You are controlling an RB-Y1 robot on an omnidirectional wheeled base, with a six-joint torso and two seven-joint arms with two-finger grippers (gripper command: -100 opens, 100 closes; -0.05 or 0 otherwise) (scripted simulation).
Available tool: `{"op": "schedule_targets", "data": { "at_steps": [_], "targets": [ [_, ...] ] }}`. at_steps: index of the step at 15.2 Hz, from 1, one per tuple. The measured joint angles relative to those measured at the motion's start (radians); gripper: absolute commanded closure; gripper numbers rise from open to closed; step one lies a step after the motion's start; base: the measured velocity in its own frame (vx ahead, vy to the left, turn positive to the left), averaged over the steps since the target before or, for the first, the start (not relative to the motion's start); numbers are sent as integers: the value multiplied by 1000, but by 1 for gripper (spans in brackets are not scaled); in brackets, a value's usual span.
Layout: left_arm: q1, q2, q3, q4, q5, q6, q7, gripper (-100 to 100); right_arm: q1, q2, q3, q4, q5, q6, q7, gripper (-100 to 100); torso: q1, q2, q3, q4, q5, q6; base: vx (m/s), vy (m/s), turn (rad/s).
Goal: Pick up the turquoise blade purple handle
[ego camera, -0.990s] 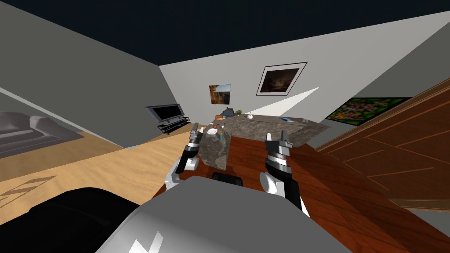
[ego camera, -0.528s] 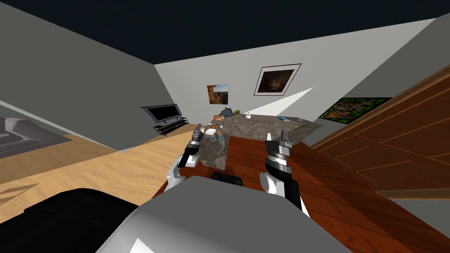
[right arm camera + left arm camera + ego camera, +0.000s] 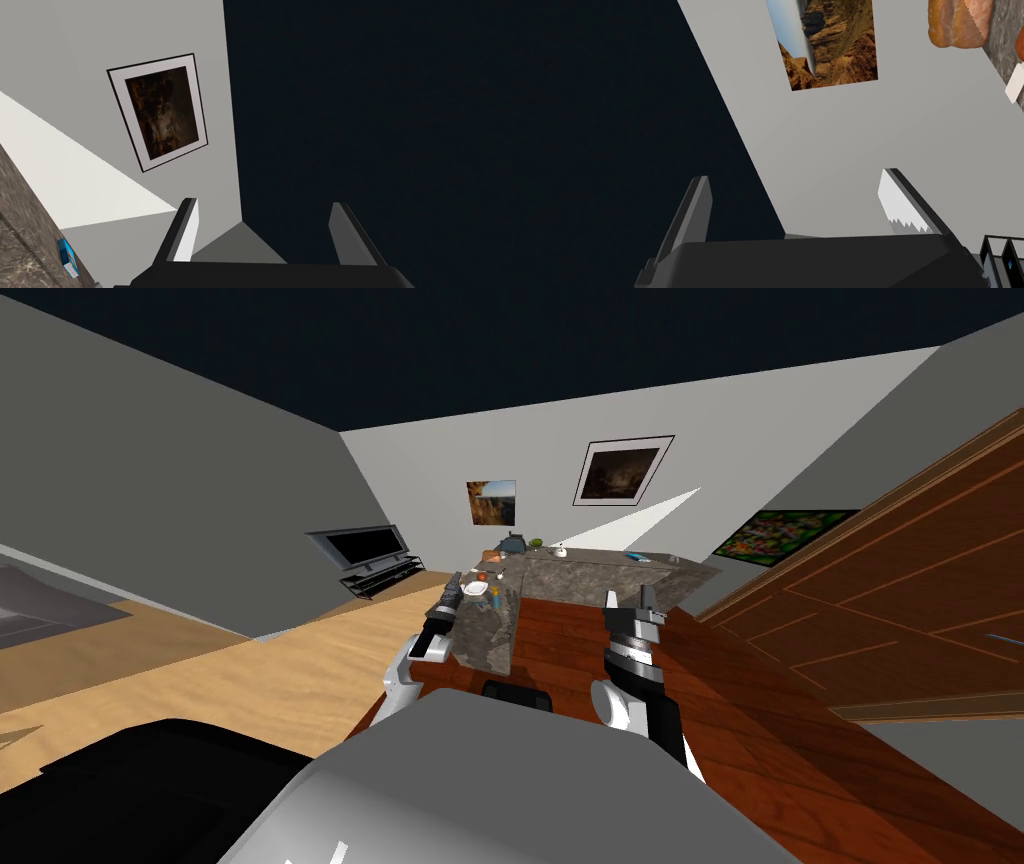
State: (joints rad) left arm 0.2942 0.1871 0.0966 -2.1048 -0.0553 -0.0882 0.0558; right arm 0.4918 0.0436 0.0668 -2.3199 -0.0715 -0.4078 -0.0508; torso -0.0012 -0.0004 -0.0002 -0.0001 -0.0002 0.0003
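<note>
An L-shaped stone counter (image 3: 590, 578) stands ahead, with small things on it. Near its corner, a small blue and orange thing (image 3: 496, 600) lies beside a white plate (image 3: 478, 587); I cannot make out a knife's shape. On the far arm lies a turquoise thing (image 3: 634, 556), which the right wrist view shows as a blue block (image 3: 67, 257). My left gripper (image 3: 455, 588) is raised at the counter's left end, open and empty (image 3: 797, 200). My right gripper (image 3: 630, 600) is held up before the counter's inner side, open and empty (image 3: 265, 220).
A brown loaf (image 3: 954, 22) and other small items sit at the counter's far corner. A TV on a low stand (image 3: 362, 550) is against the wall to the left. A large wooden door (image 3: 900, 608) stands close on the right. Dark wood floor (image 3: 560, 648) lies before the counter.
I have turned slightly, so the room has slid left in the head view. My left arm has reached forward and right, closer to the counter's end. The right arm has held still.
</note>
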Motion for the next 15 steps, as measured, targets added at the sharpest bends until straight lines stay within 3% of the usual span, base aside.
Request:
{"op": "schedule_targets", "data": {
  "at_steps": [15],
  "targets": [
    [-101, 62, 59, 110, 0, 282, -27, -100, 0, 0, 0, 0, 0, 0, 0, 0, 0, 0, 0, 0, 0, 0, 0, -15, -45]
  ]
}}
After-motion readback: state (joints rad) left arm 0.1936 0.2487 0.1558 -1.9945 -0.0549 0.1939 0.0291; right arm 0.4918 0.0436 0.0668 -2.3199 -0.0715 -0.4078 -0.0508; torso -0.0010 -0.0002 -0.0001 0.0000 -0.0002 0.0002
